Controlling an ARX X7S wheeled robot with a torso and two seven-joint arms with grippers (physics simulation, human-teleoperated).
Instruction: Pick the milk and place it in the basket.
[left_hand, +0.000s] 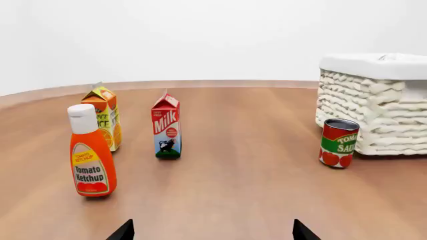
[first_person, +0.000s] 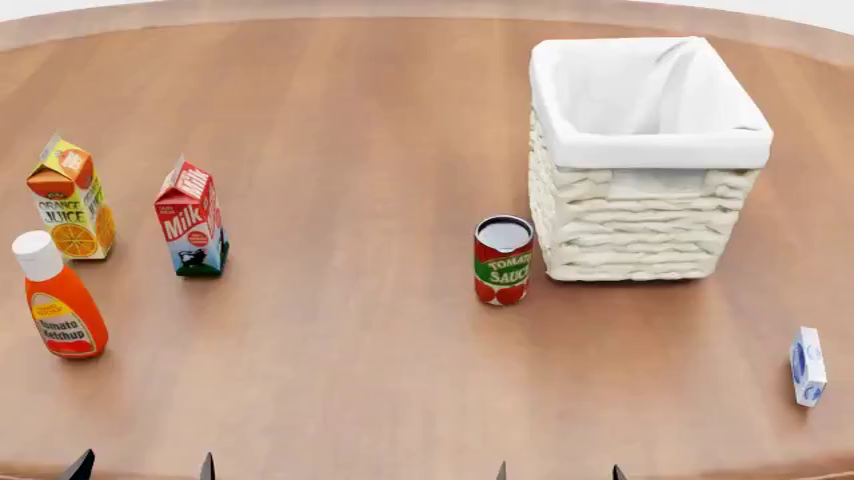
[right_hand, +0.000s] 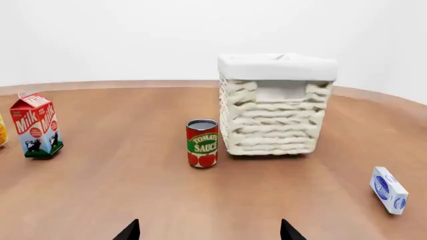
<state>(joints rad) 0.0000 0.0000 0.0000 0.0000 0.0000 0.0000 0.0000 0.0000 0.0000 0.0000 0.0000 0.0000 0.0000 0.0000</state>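
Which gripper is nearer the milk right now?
Left. The left gripper sits at the table's near edge, almost straight in front of the milk; the right gripper is farther, off toward the basket's side.

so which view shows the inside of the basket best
The head view: it looks down into the basket, showing the white liner and no contents. The right wrist view and left wrist view see it side-on, only the woven wall and folded cloth rim; the left one also crops it at the frame edge.
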